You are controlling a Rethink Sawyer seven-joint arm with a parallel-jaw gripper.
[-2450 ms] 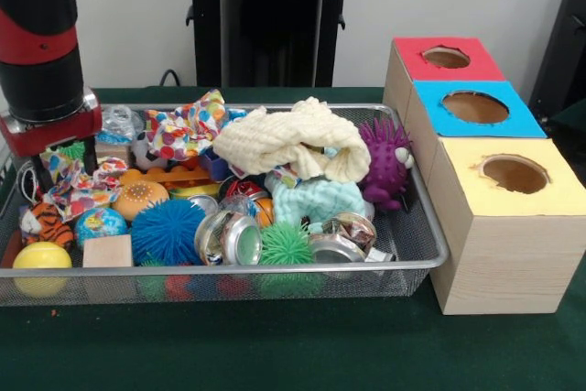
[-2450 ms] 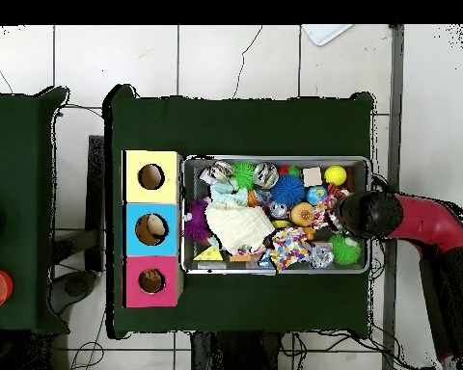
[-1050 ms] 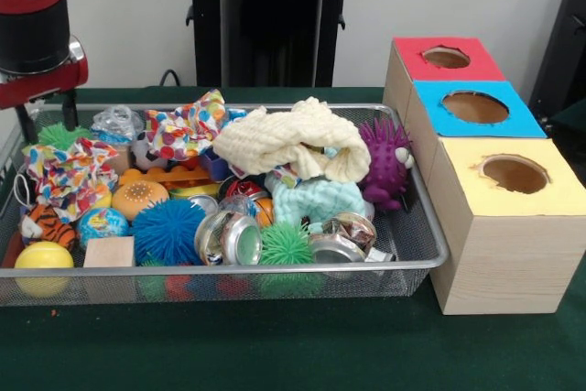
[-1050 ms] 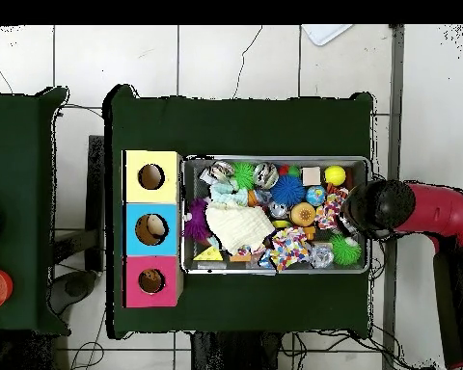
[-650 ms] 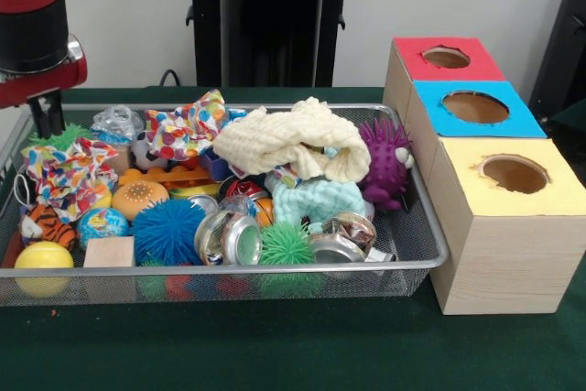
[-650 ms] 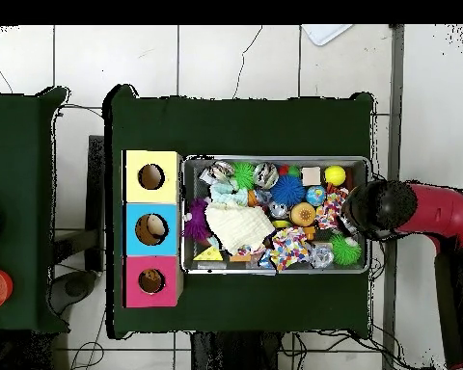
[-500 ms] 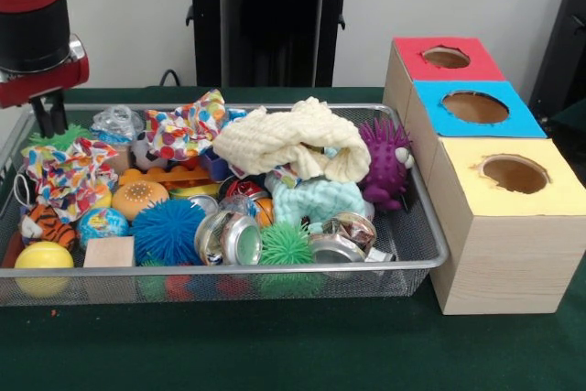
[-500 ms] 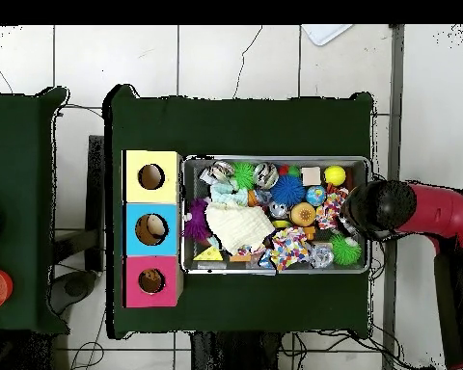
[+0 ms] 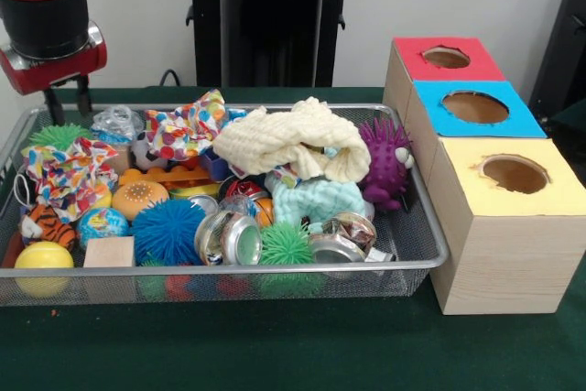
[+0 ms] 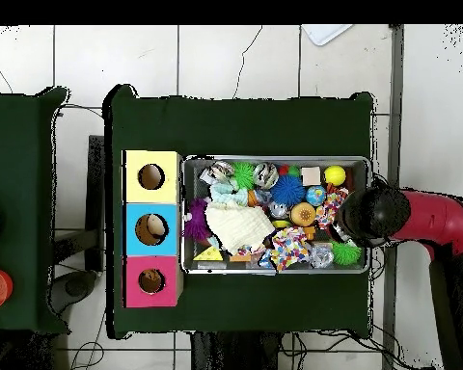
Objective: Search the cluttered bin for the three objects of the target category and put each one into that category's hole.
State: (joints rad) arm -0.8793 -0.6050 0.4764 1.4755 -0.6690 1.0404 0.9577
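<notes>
The wide silver wire-mesh bin (image 9: 417, 226) is crowded. A cream knitted cloth (image 9: 293, 139) is draped over the middle, with a pale mint knitted piece (image 9: 316, 199) below it and a purple spiky hedgehog toy (image 9: 385, 162) against the bin's right end as seen from the front. A multicoloured dotted fabric bow (image 9: 188, 125) lies towards the back, and a second patterned fabric piece (image 9: 64, 171) is spread at the left end. Along the front rim are seen a blue spiky rubber ball (image 9: 167, 231), a green spiky ball (image 9: 286, 244), shiny metal tins (image 9: 229, 237), a plain wooden block (image 9: 108, 252) and a smooth yellow ball (image 9: 41, 256).

An orange, black-striped plush tiger (image 9: 46, 222) is lodged at the left end, partly covered by the patterned fabric piece and flanked by a blue globe-printed ball (image 9: 101, 223). The red and black gripper (image 9: 69, 103) hangs low at that end, towards the back rim, behind the tiger; its two dark fingers are slightly parted and nothing is held.

The red-surround round hole (image 9: 446, 57) tops the farthest pale wooden box, beyond the blue and yellow ones.
</notes>
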